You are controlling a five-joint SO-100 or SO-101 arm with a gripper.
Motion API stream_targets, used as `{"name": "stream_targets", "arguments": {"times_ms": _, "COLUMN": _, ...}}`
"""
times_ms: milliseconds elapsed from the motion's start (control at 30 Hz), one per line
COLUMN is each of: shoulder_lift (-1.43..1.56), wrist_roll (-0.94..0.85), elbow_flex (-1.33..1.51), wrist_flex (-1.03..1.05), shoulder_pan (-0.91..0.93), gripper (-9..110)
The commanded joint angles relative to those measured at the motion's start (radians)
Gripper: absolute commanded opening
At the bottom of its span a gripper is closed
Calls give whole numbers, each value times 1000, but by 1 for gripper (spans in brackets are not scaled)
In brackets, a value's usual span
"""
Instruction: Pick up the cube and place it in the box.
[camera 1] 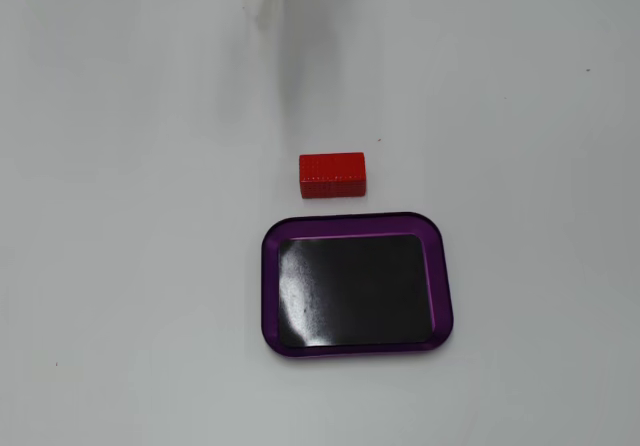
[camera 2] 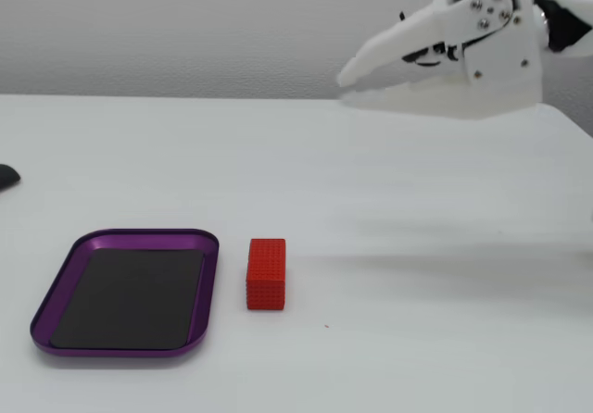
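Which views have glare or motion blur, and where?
In the top-down fixed view the box floor shows soft glare patches and the gripper is a faint smear at the top edge; the cube is sharp. In the side fixed view the gripper is blurred and casts a soft shadow on the table.

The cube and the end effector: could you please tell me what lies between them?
Nothing: in a fixed view, only bare white table separates the cube from the end effector.

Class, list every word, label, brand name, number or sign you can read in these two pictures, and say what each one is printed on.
None: no readable text in either fixed view.
The cube carries only a dotted texture.
The box and the gripper are unmarked.
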Motion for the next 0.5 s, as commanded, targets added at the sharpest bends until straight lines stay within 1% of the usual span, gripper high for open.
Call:
{"name": "stream_targets", "arguments": {"times_ms": 0, "shoulder_lift": -160, "wrist_roll": -15, "elbow_flex": -144, "wrist_flex": 6, "shoulder_pan": 11, "gripper": 1}}
{"name": "stream_targets", "arguments": {"times_ms": 167, "shoulder_lift": -594, "wrist_roll": -6, "elbow_flex": -403, "wrist_flex": 86, "shoulder_pan": 0, "gripper": 8}}
{"name": "stream_targets", "arguments": {"times_ms": 367, "shoulder_lift": -1112, "wrist_roll": -12, "elbow_flex": -833, "wrist_flex": 308, "shoulder_pan": -3, "gripper": 17}}
{"name": "stream_targets", "arguments": {"times_ms": 467, "shoulder_lift": -1315, "wrist_roll": -15, "elbow_flex": -1015, "wrist_flex": 425, "shoulder_pan": -54, "gripper": 20}}
